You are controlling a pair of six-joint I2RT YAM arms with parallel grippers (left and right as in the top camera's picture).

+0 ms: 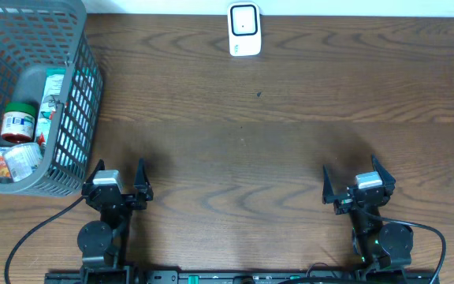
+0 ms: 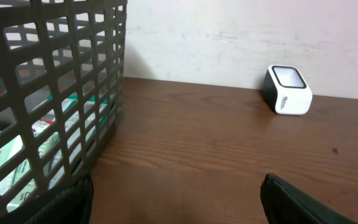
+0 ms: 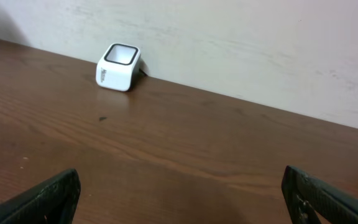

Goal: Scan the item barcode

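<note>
Grey basket beside the left hand held the items, seemingly none scanned yet. It and the right hand stood released, empty, scanner well ahead.

Small white box-shaped scanner with dark window sat upper left, on dark brown wooden table, just beside off-white wall. Right gripper stood spread wide, black fingertips in lower corners.
</note>
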